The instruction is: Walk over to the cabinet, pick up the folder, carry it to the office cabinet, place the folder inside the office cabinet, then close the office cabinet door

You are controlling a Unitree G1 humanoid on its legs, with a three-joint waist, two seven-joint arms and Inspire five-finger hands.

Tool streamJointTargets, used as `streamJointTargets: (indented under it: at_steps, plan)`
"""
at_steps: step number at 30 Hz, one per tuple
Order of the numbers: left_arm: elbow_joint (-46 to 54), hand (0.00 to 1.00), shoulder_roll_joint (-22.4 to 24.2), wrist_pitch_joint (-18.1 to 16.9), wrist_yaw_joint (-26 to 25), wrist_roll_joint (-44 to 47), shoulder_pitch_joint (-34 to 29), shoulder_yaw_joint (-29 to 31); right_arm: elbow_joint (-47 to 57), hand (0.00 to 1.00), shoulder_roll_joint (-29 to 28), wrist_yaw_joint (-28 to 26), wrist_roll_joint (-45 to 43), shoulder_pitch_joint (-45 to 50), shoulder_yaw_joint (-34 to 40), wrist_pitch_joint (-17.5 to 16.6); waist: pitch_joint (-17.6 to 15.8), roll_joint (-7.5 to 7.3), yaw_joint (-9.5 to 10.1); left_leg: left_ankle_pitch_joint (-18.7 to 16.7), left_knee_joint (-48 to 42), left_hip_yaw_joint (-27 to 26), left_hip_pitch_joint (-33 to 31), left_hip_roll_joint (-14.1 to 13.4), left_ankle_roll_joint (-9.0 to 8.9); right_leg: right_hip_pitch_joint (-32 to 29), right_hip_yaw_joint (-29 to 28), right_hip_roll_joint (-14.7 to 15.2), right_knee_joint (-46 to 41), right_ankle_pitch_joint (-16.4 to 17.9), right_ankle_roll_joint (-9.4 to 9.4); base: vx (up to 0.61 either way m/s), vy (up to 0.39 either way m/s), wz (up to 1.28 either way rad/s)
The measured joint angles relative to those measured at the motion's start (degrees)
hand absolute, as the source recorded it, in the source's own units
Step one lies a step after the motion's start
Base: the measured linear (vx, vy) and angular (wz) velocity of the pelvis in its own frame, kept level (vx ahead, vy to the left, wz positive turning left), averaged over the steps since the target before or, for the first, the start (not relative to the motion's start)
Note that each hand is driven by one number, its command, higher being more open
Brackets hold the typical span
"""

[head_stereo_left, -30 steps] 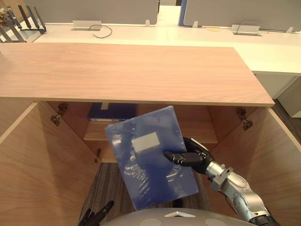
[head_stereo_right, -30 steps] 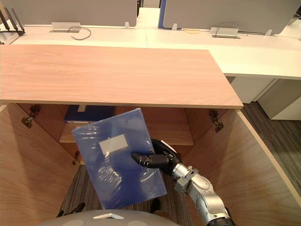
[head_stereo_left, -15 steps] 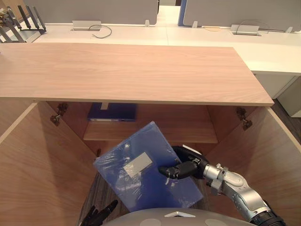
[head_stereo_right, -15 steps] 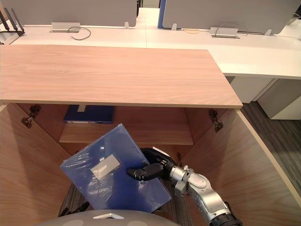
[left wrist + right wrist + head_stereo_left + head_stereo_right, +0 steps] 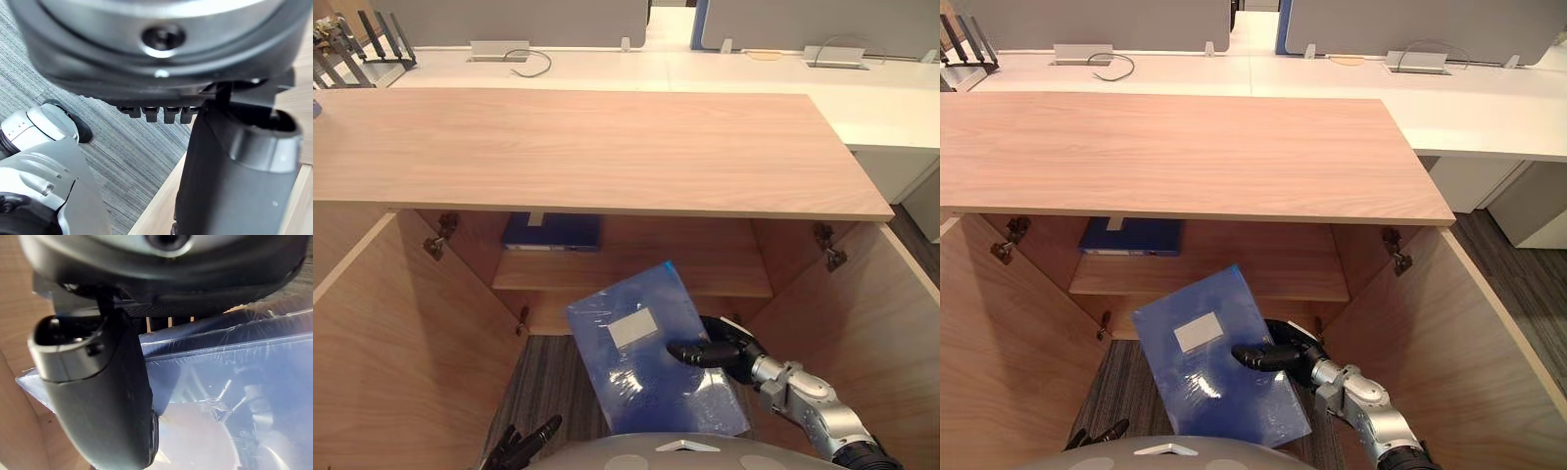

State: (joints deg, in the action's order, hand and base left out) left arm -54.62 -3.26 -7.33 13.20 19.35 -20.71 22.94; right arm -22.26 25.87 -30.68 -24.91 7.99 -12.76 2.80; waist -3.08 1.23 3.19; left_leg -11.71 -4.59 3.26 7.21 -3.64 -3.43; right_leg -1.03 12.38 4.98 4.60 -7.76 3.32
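I have the folder (image 5: 656, 357) in the right hand (image 5: 720, 351), thumb clamped on its top face and fingers curled beneath its right edge. It hangs tilted in the mouth of the open cabinet (image 5: 597, 147), over the carpet (image 5: 543, 387) and between the two swung-out doors. The left door (image 5: 401, 343) stands well apart from the folder's near-left corner. The right door (image 5: 886, 323) is closer, near my forearm. The folder's far corner comes up to the front edge of the shelf (image 5: 626, 269); I cannot tell whether they touch. A dark blue binder (image 5: 553, 232) lies on the left part of that shelf, and the wood to its right is bare. The cabinet's top board overhangs the whole opening, its front edge above the folder.

The left hand (image 5: 524, 450) sits low by the left door, fingers relaxed and holding nothing.

The right wrist view gives me what the head views cannot: the thumb (image 5: 98, 396) lying flat against the folder's glossy wrap, with wood close beside it. The left wrist view adds a pale wooden edge (image 5: 156, 215) near that hand, above the carpet.
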Motion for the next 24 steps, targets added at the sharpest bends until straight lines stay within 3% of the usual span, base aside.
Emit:
streamJointTargets:
  at_steps: [18, 20, 23, 24]
  plan:
    - [4.08, 1.00, -0.04, 0.44, 1.10, 0.52, -0.02, -2.91, -6.70, 0.00, -6.15, 4.93, -1.37, 0.33, 9.44, 0.05, -0.46, 0.48, -0.13, 0.16, 0.71, -1.37, -1.07, 0.31, -0.15, -2.31, -1.36, 0.08, -0.06, 0.32, 0.39, 0.00, 0.005, -0.03]
    - [5.22, 1.00, -0.04, 0.55, 1.07, 0.56, 0.17, -3.35, -6.70, 0.00, -6.36, 5.35, -2.27, -0.34, 10.94, 0.04, -1.06, 0.76, -0.16, 0.16, -0.85, -1.73, -3.21, 1.00, -0.15, -5.52, -2.12, 0.72, -3.35, 1.45, 0.49, -0.05, 0.026, -0.15]
    - [9.10, 1.00, -0.08, 0.54, 1.04, 0.99, 1.15, -5.43, -6.66, 0.00, -6.45, 7.45, -5.16, -2.84, 13.04, -0.13, -5.49, 0.49, -0.22, -0.48, -7.16, -3.10, -8.15, 3.14, -0.41, -14.02, -4.53, 3.48, -16.21, 6.29, 0.69, -0.11, 0.027, -0.10]
    - [10.13, 1.00, -0.07, 0.42, 0.73, 2.07, 1.53, -6.25, -6.34, 0.00, -6.47, 8.22, -5.83, -3.40, 13.13, -0.26, -7.06, 0.66, -0.22, -2.30, -10.92, -3.40, -10.21, 3.40, -0.07, -16.40, -5.05, 4.02, -20.48, 8.04, 0.67, -0.13, 0.020, -0.06]
